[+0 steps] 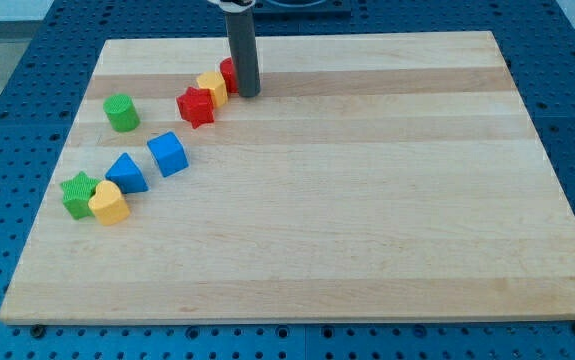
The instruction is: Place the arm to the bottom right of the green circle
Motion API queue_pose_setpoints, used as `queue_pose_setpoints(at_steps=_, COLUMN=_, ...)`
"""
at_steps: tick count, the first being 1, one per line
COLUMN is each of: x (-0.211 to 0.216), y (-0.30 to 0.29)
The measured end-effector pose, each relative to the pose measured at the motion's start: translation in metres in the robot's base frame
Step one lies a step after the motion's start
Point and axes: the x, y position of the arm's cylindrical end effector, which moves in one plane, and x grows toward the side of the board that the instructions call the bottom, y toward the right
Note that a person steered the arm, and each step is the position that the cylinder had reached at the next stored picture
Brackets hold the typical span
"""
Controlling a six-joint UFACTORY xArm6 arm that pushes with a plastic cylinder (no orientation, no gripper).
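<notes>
At the bench's (367, 250) left edge a green star (78, 193) touches a yellow heart-like block (109, 203), with a blue triangle (127, 173) just above. The green circle (121, 113) stands alone further up. A blue cube (168, 154) sits right of the triangle. A red star (196, 106), yellow block (212, 88) and red block (228, 73) run diagonally to my tip (246, 94), upright rod touching that red block; no jaws exist here
</notes>
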Motion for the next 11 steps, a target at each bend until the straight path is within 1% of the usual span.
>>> queue_pose_setpoints(at_steps=2, x=-0.006, y=0.008)
queue_pose_setpoints(at_steps=4, x=-0.012, y=0.003)
queue_pose_setpoints(at_steps=5, x=-0.004, y=0.003)
queue_pose_setpoints(at_steps=7, x=0.052, y=0.001)
queue_pose_setpoints(at_steps=8, x=0.066, y=-0.009)
queue_pose_setpoints(at_steps=9, x=0.069, y=-0.041)
queue_pose_setpoints(at_steps=10, x=0.088, y=-0.1)
queue_pose_setpoints(at_steps=11, x=0.098, y=-0.118)
